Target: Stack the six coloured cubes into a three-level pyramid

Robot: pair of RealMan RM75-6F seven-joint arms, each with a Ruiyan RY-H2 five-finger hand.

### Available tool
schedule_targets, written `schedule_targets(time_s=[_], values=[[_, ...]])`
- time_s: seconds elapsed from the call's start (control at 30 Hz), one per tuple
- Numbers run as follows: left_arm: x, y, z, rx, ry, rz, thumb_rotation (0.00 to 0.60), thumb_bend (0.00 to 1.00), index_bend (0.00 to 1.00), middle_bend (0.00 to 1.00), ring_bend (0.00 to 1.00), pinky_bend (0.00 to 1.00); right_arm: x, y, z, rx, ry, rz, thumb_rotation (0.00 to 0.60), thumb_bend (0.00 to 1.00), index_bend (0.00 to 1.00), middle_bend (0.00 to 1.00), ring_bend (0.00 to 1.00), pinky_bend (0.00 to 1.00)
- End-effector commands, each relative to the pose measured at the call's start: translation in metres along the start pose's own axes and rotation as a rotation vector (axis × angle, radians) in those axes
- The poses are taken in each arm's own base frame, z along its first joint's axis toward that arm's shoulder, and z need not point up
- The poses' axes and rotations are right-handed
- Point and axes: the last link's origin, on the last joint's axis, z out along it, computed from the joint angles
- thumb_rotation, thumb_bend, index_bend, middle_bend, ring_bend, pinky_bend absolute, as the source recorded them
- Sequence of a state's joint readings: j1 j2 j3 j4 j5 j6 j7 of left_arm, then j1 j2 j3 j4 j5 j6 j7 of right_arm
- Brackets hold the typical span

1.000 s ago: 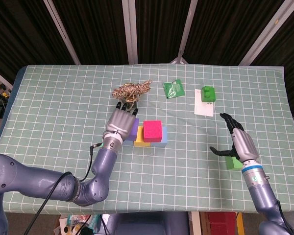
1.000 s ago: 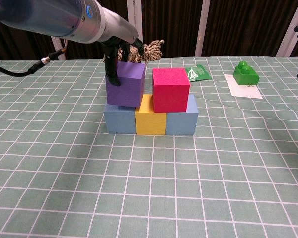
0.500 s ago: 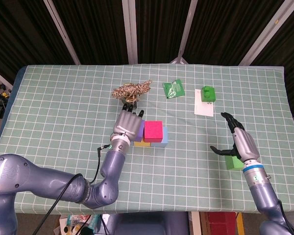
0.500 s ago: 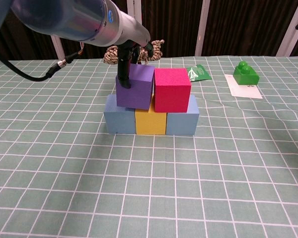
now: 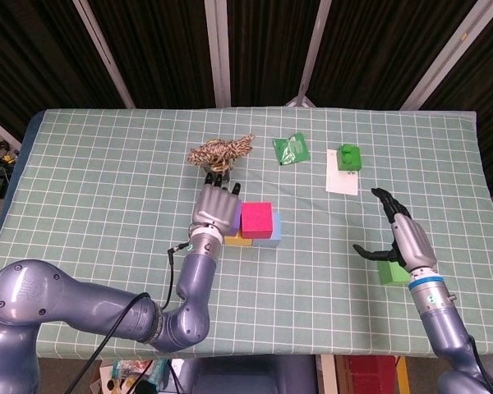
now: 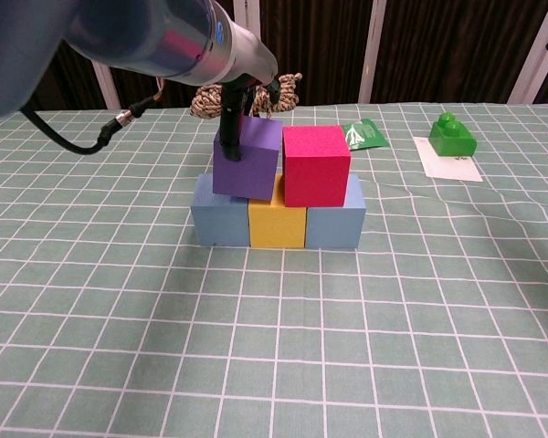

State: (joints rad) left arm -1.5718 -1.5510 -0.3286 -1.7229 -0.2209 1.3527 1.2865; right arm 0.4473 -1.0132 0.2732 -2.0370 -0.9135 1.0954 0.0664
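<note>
On two blue cubes (image 6: 221,222) and one yellow (image 6: 277,224), left robot hand (image 5: 216,208) holds purple cube (image 6: 247,166) beside pink (image 6: 316,165).

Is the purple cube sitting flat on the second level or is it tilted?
Tilted. In the chest view the purple cube leans, its lower edge slanting across the blue and yellow cubes, with the left hand gripping it.

The left hand (image 5: 216,208) carries the purple cube (image 6: 247,159) rightward, from overhanging the left blue cube (image 6: 220,222) to just beside the pink cube (image 6: 315,164). It now sits tilted on the bottom row.
</note>
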Motion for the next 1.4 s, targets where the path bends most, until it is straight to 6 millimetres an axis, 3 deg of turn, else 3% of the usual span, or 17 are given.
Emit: schedule_targets(time_s=[0.03, 1.4], values=[[-0.0007, 0.0007, 0.0005, 0.001, -0.001, -0.004, 0.600, 0.41, 0.00, 0.33, 0.00, 0.00, 0.0002, -0.0002, -0.0001, 0.001, 0.000, 0.000, 0.600, 0.22, 0.00, 0.00, 0.00, 0.00], [-0.0033, 0.0038, -0.0029, 0.007, 0.009, -0.009, 0.600, 0.41, 0.00, 0.33, 0.00, 0.00, -0.0029, 0.0000, -0.0011, 0.003, -0.010, -0.004, 0.600, 0.22, 0.00, 0.00, 0.00, 0.00]])
